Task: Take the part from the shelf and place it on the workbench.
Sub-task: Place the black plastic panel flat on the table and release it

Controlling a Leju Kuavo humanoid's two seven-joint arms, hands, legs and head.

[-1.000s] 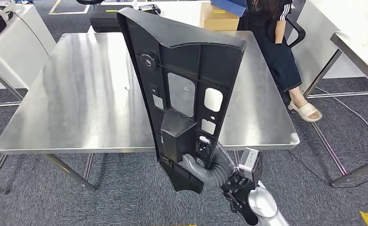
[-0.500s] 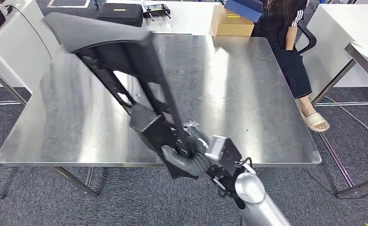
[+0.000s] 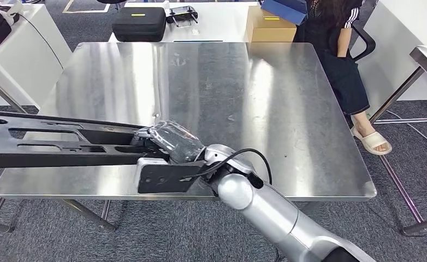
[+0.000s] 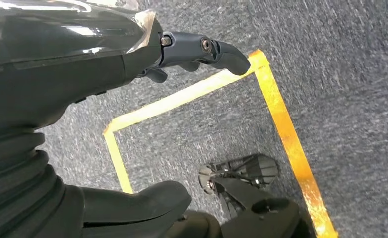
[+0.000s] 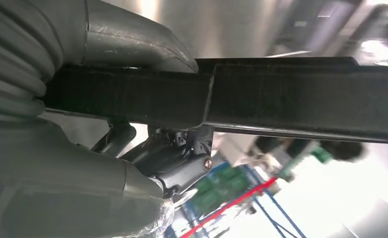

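Black part off the shelf, lying nearly flat high over the bench near edge, gripped by right hand; left hand empty, fingers apart; release left.

The left hand held nothing. Its dark fingers reached out nearly straight over grey carpet floor, while the thick grey thumb lay apart from them, with open space between. Beneath the hand, yellow tape marked a squared outline on the carpet, one corner lying just beyond the fingertips. The fingers seemed slightly curled, though the angle left that uncertain.
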